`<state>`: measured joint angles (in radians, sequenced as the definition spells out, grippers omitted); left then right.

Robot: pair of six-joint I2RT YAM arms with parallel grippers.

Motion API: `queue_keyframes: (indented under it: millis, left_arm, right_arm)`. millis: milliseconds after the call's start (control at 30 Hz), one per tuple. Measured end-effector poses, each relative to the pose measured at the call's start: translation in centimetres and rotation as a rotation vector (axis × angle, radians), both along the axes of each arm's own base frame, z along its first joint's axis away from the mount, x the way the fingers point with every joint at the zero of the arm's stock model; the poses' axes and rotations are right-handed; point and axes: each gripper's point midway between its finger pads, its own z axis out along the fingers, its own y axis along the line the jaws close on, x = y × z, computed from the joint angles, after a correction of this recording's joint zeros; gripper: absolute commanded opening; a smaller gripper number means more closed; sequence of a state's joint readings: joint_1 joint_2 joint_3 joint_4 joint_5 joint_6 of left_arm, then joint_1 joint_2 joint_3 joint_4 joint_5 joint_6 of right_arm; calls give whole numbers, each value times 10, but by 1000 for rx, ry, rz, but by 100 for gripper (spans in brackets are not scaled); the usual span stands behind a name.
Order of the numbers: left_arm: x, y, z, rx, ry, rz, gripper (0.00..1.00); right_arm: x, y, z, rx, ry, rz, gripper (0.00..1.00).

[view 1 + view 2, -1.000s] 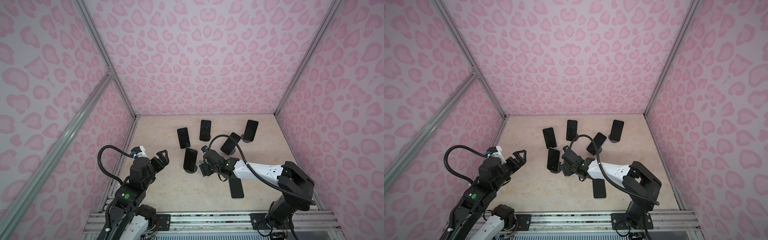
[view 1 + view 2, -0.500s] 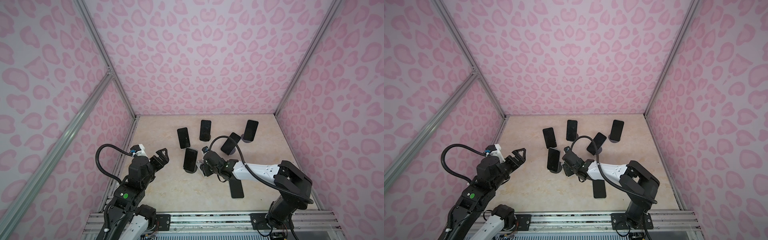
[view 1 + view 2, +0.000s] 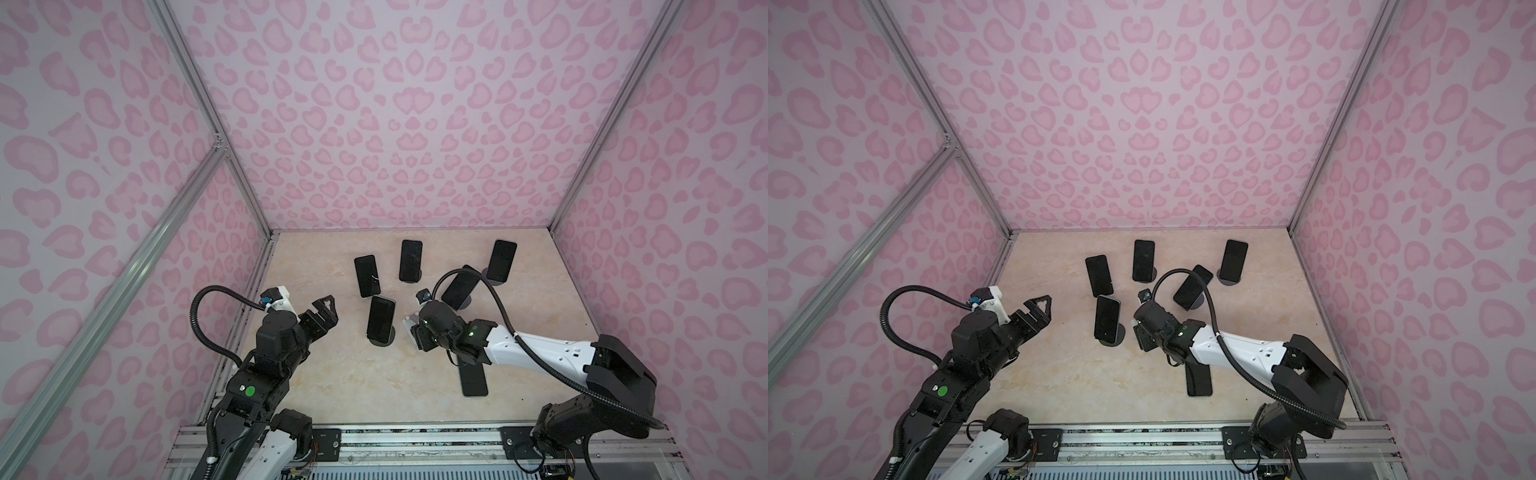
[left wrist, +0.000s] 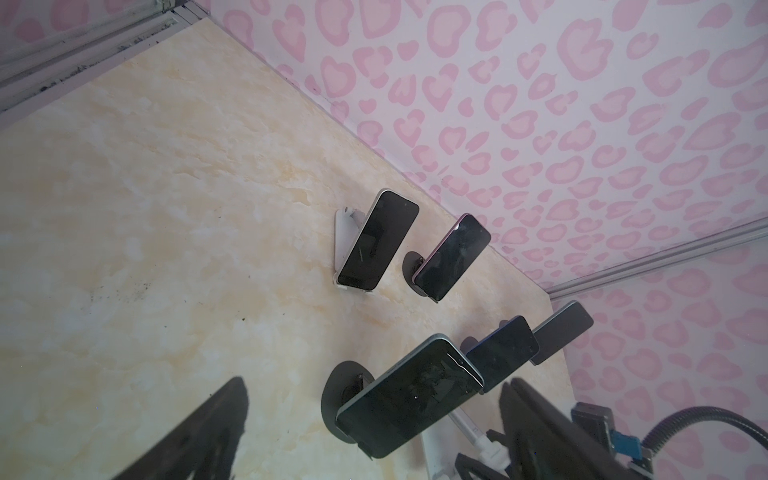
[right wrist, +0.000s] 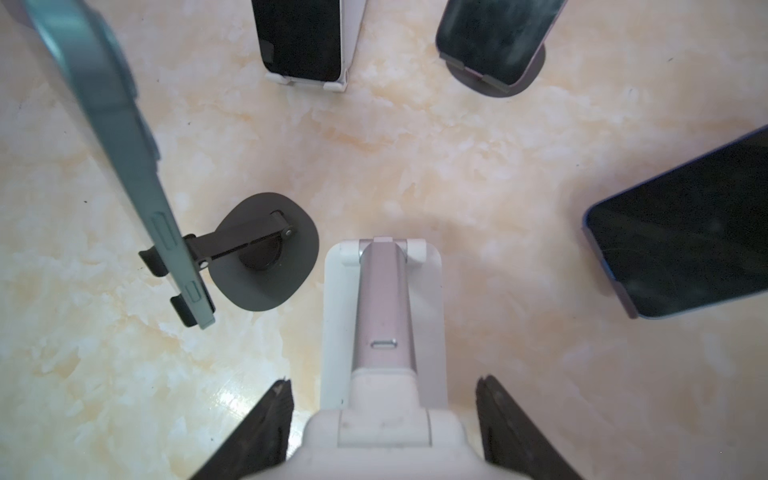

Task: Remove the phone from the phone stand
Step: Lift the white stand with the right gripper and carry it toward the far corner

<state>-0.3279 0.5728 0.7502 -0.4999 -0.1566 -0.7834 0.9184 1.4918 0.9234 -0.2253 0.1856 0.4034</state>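
Crowding white stand [image 5: 337,316], teal phone [image 5: 120,137], blue phone [image 5: 685,245]

Pink heart-spot walls [image 3: 374,124] on three sides; aluminium struts [image 3: 198,83] at corners; beige marbled floor [image 3: 332,382].

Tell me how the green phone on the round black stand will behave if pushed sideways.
The green phone looks rigid with smooth edges, so probably slippery. It only leans in two small hooks on the black stand, so a sideways push would likely slide it off. The thin arm may wobble.
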Motion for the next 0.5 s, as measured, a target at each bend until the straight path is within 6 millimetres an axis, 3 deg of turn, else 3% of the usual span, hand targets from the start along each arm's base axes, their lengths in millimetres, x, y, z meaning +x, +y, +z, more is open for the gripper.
queue_keyframes:
  millis: [300, 500]
  left_arm:
    - [3, 6, 8, 72, -11, 12, 98]
    - [3, 10, 19, 112, -32, 16, 98]
  right_arm:
    - [25, -48, 24, -11, -47, -142, 53]
    - [30, -71, 55, -7, -112, -193, 52]
